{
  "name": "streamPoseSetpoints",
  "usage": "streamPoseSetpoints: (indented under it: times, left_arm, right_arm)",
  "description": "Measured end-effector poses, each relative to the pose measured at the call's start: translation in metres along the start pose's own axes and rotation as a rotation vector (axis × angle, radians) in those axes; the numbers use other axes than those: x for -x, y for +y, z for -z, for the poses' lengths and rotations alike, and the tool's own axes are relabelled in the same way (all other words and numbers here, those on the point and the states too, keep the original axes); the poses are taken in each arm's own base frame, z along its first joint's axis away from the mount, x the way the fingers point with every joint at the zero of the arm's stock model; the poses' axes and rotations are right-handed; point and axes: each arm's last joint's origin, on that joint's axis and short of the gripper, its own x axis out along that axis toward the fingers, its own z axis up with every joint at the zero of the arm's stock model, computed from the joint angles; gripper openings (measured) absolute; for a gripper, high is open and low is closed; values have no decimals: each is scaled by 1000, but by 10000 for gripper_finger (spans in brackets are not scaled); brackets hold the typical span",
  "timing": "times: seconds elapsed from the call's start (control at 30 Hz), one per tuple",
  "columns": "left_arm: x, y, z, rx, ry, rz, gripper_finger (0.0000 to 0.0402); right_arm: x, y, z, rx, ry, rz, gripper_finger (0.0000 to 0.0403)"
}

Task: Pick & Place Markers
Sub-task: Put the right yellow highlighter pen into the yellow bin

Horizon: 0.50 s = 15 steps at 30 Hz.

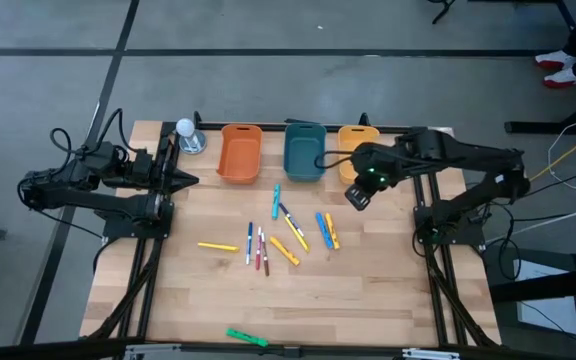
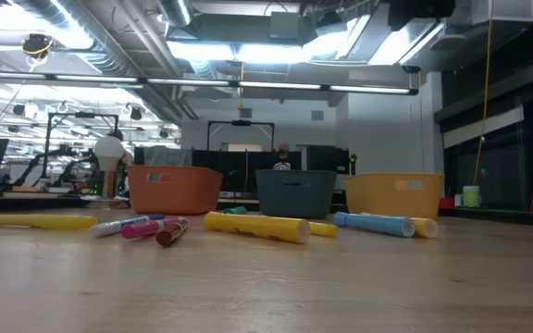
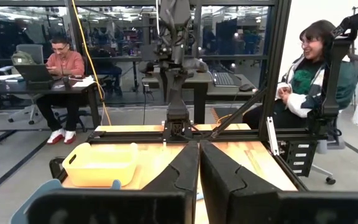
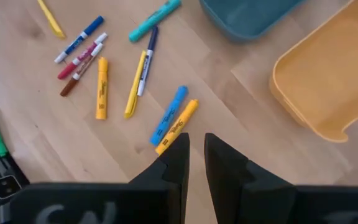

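Several markers lie flat and scattered on the wooden table's middle, among them a teal one (image 1: 276,195), a yellow one (image 1: 218,246), and a blue (image 4: 169,115) and an orange-yellow one (image 4: 178,126) side by side. My right gripper (image 1: 356,195) hangs above the table, near the yellow bin (image 1: 360,138). It tilts downward toward that pair, its fingers (image 4: 194,149) a narrow gap apart with nothing between them. My left gripper (image 1: 183,180) waits at the table's left side, pointing level, its fingers (image 3: 199,163) shut and empty.
Three bins stand in a row along the far edge: orange (image 1: 239,153), teal (image 1: 304,150) and yellow. A white ball on a stand (image 1: 186,134) sits far left. A bright green stick (image 1: 246,337) lies near the front edge. People sit beyond the table.
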Motion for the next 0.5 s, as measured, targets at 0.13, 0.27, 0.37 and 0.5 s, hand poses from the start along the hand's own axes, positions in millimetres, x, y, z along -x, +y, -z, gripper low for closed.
streamPoseSetpoints:
  times: [0.13, 0.27, 0.37, 0.5]
  left_arm:
    - [0, 0, 0, 0, -1, 0, 9]
    - [0, 0, 0, 0, -1, 0, 12]
    - [0, 0, 0, 0, 0, 0, 12]
    - [0, 0, 0, 0, 0, 0, 9]
  right_arm:
    - [-12, 5, -4, 6, 27, 23, 51]
    - [-22, 9, -6, 11, 52, 44, 51]
    - [-27, 12, -8, 13, 64, 54, 51]
    - [-33, 13, -8, 13, 69, 58, 51]
